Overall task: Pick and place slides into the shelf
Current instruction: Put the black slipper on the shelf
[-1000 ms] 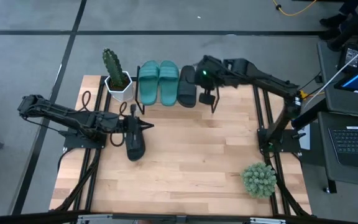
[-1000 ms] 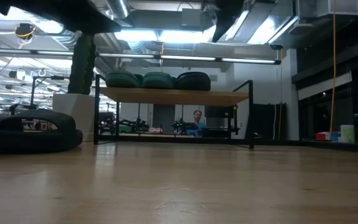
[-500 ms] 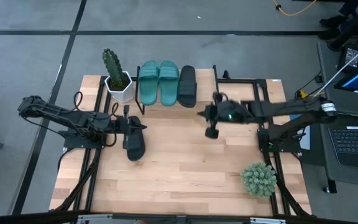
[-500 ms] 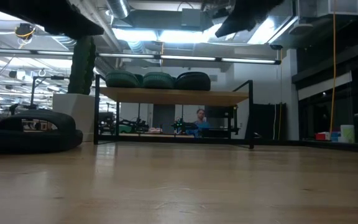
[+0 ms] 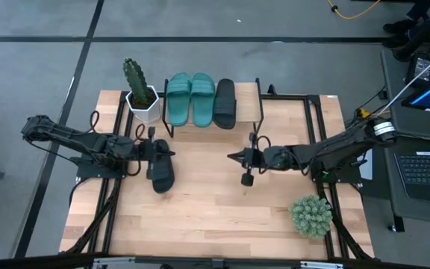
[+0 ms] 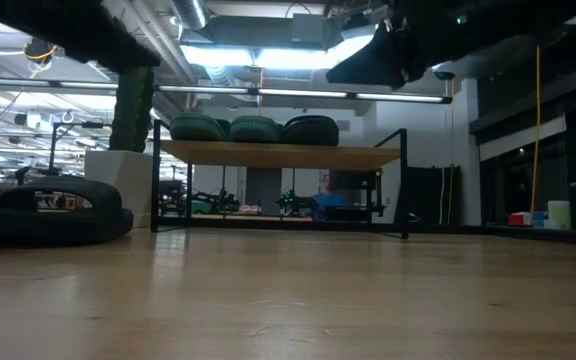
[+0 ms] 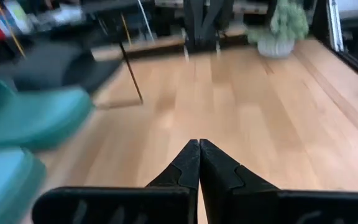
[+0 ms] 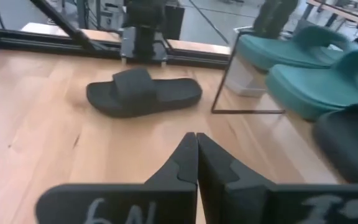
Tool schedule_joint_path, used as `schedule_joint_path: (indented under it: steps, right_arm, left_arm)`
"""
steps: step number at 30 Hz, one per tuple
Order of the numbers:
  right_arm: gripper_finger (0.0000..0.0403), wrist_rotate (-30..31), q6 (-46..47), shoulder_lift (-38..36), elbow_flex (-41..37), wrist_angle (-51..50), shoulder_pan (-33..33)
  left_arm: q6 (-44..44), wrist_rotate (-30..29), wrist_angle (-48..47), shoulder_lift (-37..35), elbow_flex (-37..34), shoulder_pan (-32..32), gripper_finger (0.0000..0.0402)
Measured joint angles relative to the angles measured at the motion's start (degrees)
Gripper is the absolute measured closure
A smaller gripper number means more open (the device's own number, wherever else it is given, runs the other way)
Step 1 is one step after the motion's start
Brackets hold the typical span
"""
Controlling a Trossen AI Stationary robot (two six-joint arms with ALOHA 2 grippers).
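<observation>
Right end effector [image 5: 231, 157] — fingers pressed shut, empty, over mid surface [image 5: 222, 217], aimed toward the loose black slide [image 5: 161, 172]. Left end effector [image 5: 172, 153] also shut and empty, just beside that slide. Three slides sit on the shelf [image 5: 249, 96]: two teal [image 5: 189, 99], one black [image 5: 225, 104]. Step in hand looks like the last pick — next move calls for opening the fingers, gripping the strap, then carrying it to the free shelf spot.

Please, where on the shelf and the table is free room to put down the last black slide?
On the shelf, the plank is bare beside the black slide; the end by the cactus is crowded with two green slides. The table is bare between the loose black slide and the round plant.
</observation>
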Motion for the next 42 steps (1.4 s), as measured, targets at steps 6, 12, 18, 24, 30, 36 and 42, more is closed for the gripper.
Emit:
schedule_joint_path:
  steps: [6,12,18,24,30,36,42]
  right_arm:
    - [0.0401,-0.1,1.8,5.9,0.0,4.5,0.9]
    - [0.0401,-0.1,2.8,9.9,0.0,8.6,0.9]
    - [0.0401,-2.1,4.1,10.0,0.0,10.2,0.9]
    - [0.04,-2.8,4.2,10.0,0.0,11.2,0.9]
    - [0.04,-2.8,4.2,10.0,0.0,11.5,0.9]
    - [0.04,-2.8,4.1,10.0,0.0,11.9,0.9]
    - [0.04,-2.8,4.1,10.0,0.0,12.0,0.9]
  left_arm:
    - [-8.6,0.7,-19.1,-1.9,4.4,0.0,0.0398]
    - [-12.2,1.6,-25.4,-3.4,7.8,0.0,0.0398]
    - [-11.9,1.7,-25.5,-3.3,8.0,0.0,0.0366]
    - [-11.8,-0.4,-25.7,-3.3,8.0,0.0,0.0293]
    - [-15.3,6.4,-29.4,-3.3,8.0,0.0,0.0243]
    - [-21.1,11.8,-32.6,-3.2,8.1,0.0,0.0238]
    - [-30.3,9.2,-36.5,-2.0,8.0,0.1,0.0237]
